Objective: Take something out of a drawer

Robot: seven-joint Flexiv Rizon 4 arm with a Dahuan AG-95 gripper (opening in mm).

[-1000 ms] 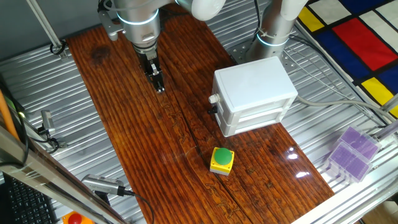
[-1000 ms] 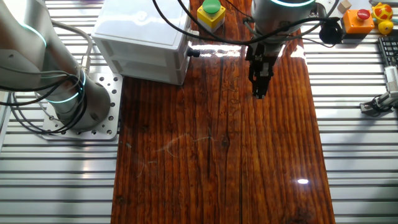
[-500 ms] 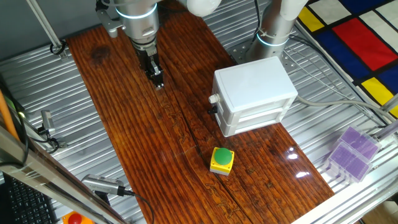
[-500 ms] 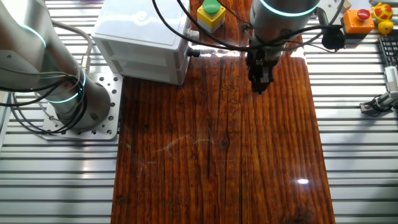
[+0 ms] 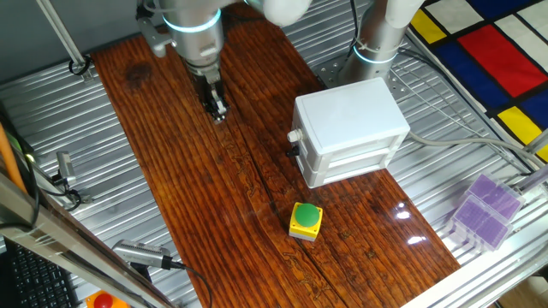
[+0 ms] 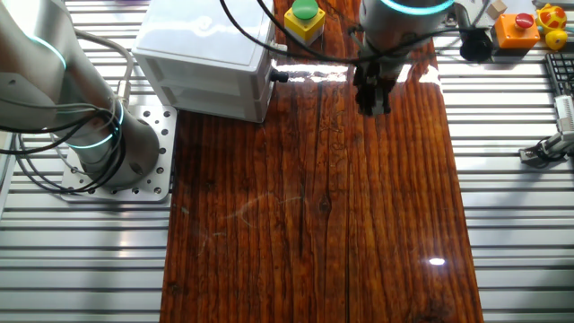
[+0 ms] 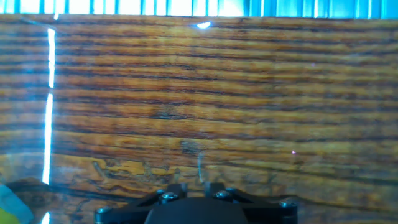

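The drawer (image 5: 294, 135) is the upper one of the white cabinet (image 5: 351, 111), shut, its small round knob facing the wooden board. In the other fixed view the cabinet (image 6: 202, 54) stands at the back left, its drawer front (image 6: 268, 56) facing right. The something is hidden; a tan cube shows in the other fixed view. My gripper (image 5: 218, 109) hangs over the far part of the board, well left of the cabinet, fingers together and holding nothing. The other fixed view shows the gripper (image 6: 372, 103) right of the knob. In the hand view the gripper (image 7: 194, 186) looks down on bare wood grain.
A yellow box with a green button (image 5: 306, 220) sits on the board in front of the cabinet, also seen as the yellow box (image 6: 305, 20). The arm's base (image 5: 377, 34) stands behind the cabinet. Purple boxes (image 5: 484, 210) lie on the metal table; orange and yellow toys (image 6: 529, 22) sit off the board.
The gripper has stayed at about the same height and shifted slightly toward the button-box end. Its fingers have closed together. Cabinet and button box have not moved.
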